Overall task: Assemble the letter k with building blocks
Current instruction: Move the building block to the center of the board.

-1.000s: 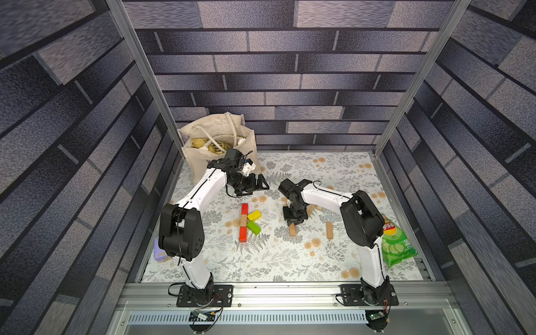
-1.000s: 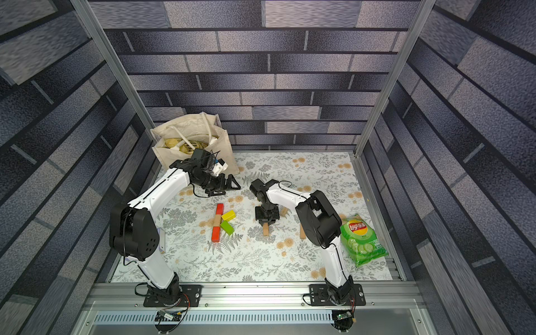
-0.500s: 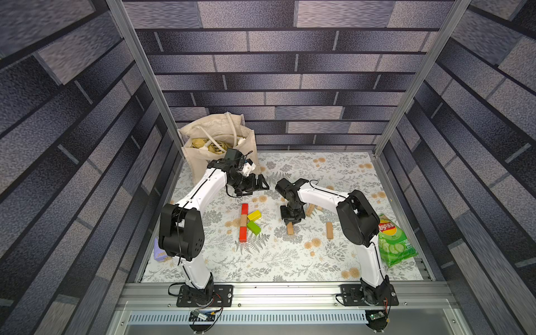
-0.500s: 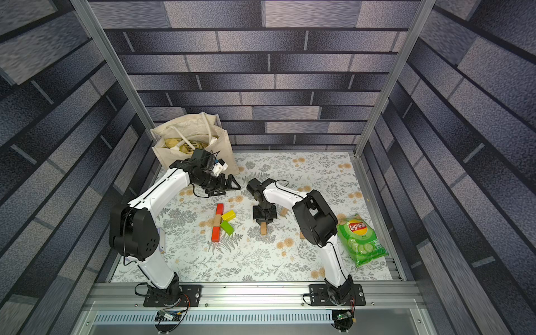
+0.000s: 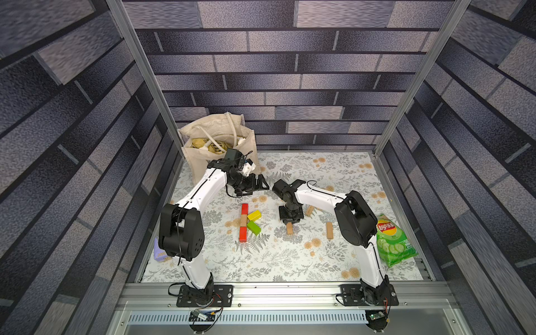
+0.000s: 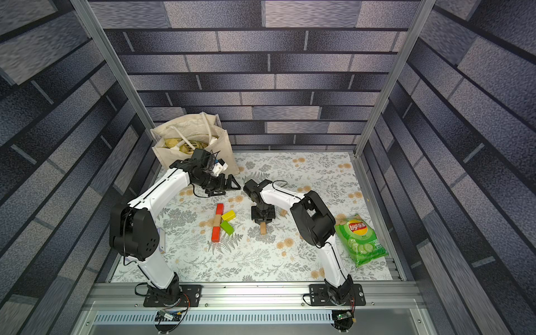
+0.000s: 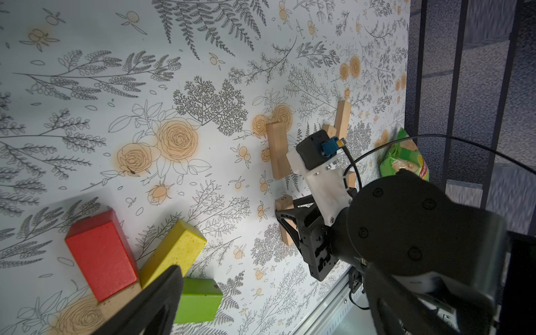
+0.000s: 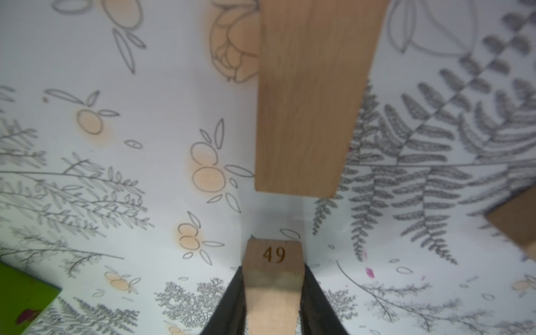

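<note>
In both top views a flat coloured figure lies on the floral cloth: a red block (image 5: pixel 244 208), a tan block (image 5: pixel 243 220) and a second red block (image 5: pixel 243 234) in a line, with a yellow block (image 5: pixel 254 215) and a green block (image 5: pixel 253 227) slanting off its right side. My right gripper (image 5: pixel 291 218) points down just right of it, shut on a tan block (image 8: pixel 274 278) marked 49, low over the cloth. Beyond that block lies another tan block (image 8: pixel 313 95). My left gripper (image 5: pixel 259 185) hangs open behind the figure, holding nothing.
Loose tan blocks (image 5: pixel 309 211) (image 5: pixel 329 230) lie right of the right gripper. A cloth tote bag (image 5: pixel 214 145) stands at the back left. A green chips bag (image 5: pixel 391 240) lies at the right edge and a purple pack (image 5: pixel 159 252) at the left edge.
My right gripper has shifted slightly left toward the coloured figure with the tan block in it. The left arm has not moved.
</note>
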Motion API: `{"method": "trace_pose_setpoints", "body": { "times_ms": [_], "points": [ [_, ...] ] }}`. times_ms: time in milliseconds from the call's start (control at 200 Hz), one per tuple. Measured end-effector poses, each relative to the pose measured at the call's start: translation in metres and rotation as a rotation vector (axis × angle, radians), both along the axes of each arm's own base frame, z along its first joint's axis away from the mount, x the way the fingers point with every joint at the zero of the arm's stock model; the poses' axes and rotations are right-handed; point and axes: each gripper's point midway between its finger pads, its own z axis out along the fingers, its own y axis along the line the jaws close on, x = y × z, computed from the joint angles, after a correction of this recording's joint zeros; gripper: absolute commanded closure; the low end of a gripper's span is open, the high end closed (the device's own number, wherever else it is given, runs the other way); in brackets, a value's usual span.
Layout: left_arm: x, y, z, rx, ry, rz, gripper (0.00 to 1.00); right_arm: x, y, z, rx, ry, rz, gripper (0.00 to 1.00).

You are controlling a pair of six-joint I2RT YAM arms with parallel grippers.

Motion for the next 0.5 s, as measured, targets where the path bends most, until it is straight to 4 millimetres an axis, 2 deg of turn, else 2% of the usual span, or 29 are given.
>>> {"method": "trace_pose_setpoints", "body": {
  "times_ms": [235,501],
  "points": [
    [0.0,0.0,-0.003,0.002,0.007,0.0,0.0,0.004,-0.001,0.0,-0.016,-0.025,-0.015,0.67],
    [0.0,0.0,-0.003,0.002,0.007,0.0,0.0,0.01,0.002,0.0,-0.004,-0.055,-0.026,0.52]
  ]
}}
